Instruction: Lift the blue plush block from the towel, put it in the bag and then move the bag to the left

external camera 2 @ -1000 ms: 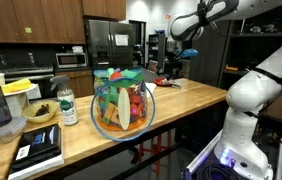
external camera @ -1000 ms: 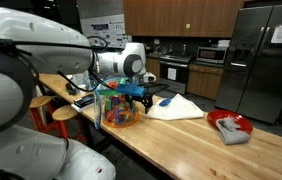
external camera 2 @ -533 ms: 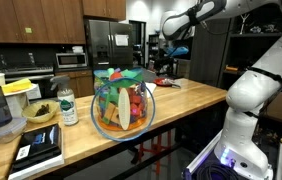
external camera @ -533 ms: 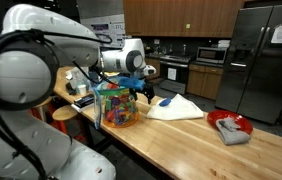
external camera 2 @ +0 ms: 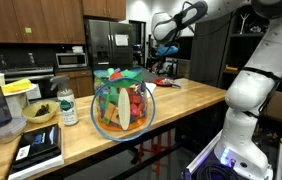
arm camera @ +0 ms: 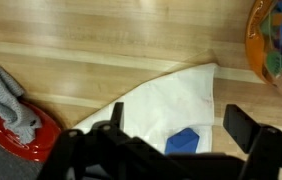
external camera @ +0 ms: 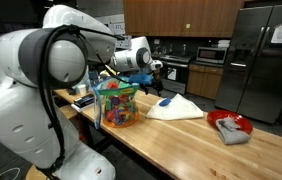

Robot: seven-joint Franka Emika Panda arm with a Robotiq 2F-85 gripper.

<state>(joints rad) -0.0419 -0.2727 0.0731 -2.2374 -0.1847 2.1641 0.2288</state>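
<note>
The blue plush block lies on the white towel, near the edge that faces the bag. In an exterior view the block sits at the bag-side end of the towel. My gripper hangs open and empty above the block, with one finger on each side of it in the wrist view. In both exterior views the gripper is well above the table. The see-through bag stands upright beside the towel, with coloured pieces inside. Its edge shows in the wrist view.
A red bowl with a grey cloth sits past the towel's far end, also seen in an exterior view. A bottle, a blender and a bowl stand on the counter beyond the bag. Stools stand beside the table.
My gripper has risen from beside the bag and moved across to above the towel and block. The block, towel and bag have not moved.
</note>
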